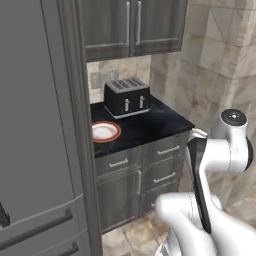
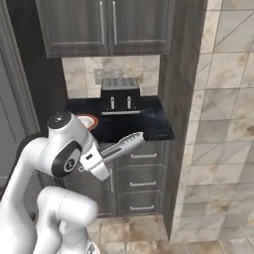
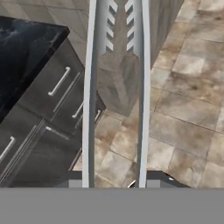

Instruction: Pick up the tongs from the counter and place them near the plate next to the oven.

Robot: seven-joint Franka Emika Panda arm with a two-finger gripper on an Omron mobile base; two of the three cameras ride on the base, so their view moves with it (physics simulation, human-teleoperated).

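My gripper (image 2: 105, 156) is shut on the tongs (image 2: 125, 143), which point up and to the right, in the air in front of the counter's (image 2: 149, 126) front edge, above the drawers. In the hand view the two silvery arms of the tongs (image 3: 89, 96) run from my gripper (image 3: 116, 180) to the top edge, over the floor. The orange-rimmed plate (image 1: 105, 131) lies at the counter's (image 1: 155, 122) left end, against the tall grey unit. The same plate (image 2: 90, 120) is partly hidden behind my arm. The oven's glass door is out of view.
A black four-slot toaster (image 1: 126, 96) stands at the back of the counter, behind the plate. Tall grey cabinetry (image 1: 40, 125) walls the left side, a tiled wall (image 2: 223, 124) the right. Drawers with bar handles (image 1: 168, 150) sit under the counter. Upper cabinets (image 2: 106, 25) hang above.
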